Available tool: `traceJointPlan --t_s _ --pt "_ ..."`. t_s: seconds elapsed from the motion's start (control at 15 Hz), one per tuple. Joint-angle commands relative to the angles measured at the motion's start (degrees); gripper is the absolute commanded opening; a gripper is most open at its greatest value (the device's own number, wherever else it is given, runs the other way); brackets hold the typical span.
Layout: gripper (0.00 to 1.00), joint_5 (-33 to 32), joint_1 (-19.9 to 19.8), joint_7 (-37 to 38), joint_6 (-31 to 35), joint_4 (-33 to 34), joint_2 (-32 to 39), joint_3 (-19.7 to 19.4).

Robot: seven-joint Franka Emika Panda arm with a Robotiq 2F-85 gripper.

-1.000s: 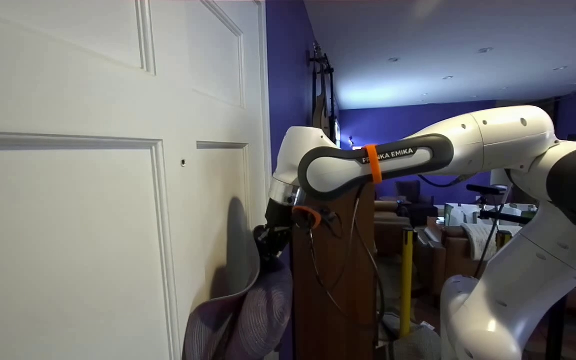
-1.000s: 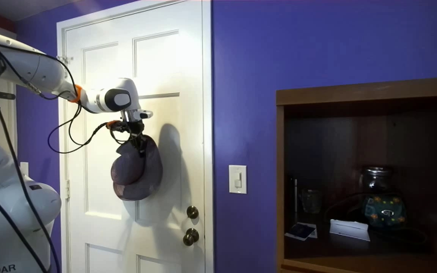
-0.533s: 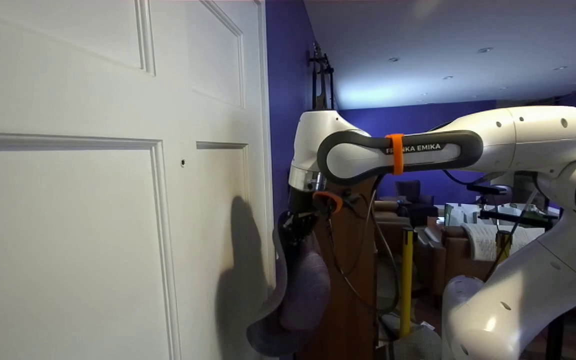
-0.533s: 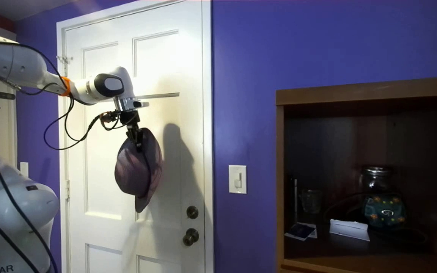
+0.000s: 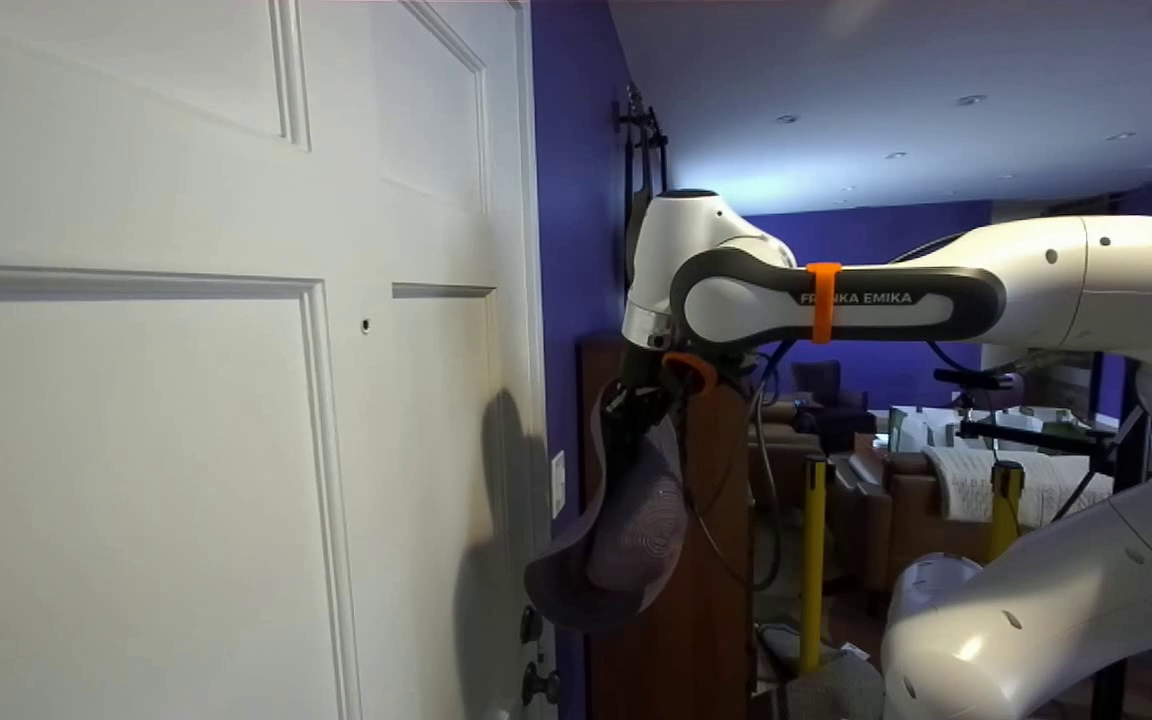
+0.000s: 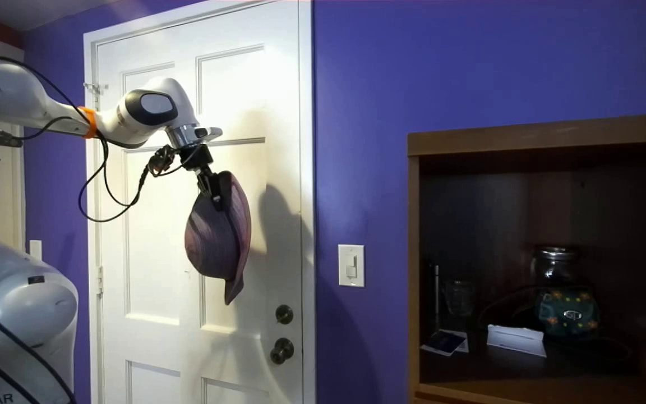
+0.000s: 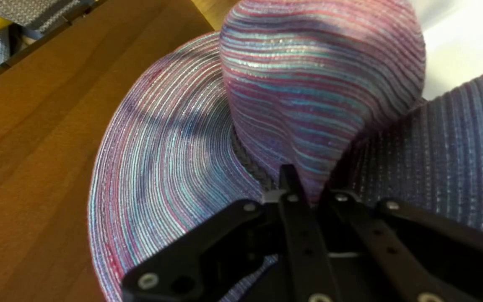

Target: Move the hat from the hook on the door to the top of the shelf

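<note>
The hat (image 6: 211, 241), a floppy purple striped cloth hat, hangs below my gripper (image 6: 217, 201) in both exterior views. My gripper is shut on the fabric where crown and brim meet, and the hat (image 7: 321, 84) fills much of the wrist view. The hat (image 5: 636, 540) hangs brim-side toward the white door (image 5: 136, 480), apart from it. The shelf is a brown wooden cabinet; its top edge (image 6: 541, 134) is at the right in an exterior view, higher than most of the hat. Its side (image 5: 716, 620) stands behind the hat. The fingertips are partly hidden by fabric.
The cabinet's compartment holds a glass jar (image 6: 557, 264), a green flowered bag (image 6: 567, 311) and a white card (image 6: 516, 340). Door knobs (image 6: 282, 350) stick out below the hat. A light switch (image 6: 351, 265) is on the purple wall. A yellow post (image 5: 813, 570) stands behind the arm.
My gripper has risen and drawn back from the door, carrying the hat with it. The hat has swung and turned edge-on in an exterior view, and its shadow on the door has shifted.
</note>
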Motion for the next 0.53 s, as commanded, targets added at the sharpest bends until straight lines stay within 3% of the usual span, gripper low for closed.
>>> traceJointPlan --t_s 0.0,0.13,0.2,0.47 --pt "0.07 -0.19 0.46 0.19 -0.16 0.17 0.33 -0.08" --pt "0.07 -0.2 0.6 0.21 -0.16 0.17 0.66 0.02" --pt "0.02 -0.2 0.6 0.21 -0.16 0.17 0.66 0.02" --pt "0.02 -3.16 -3.47 0.48 -0.88 2.99 0.11 -2.97"
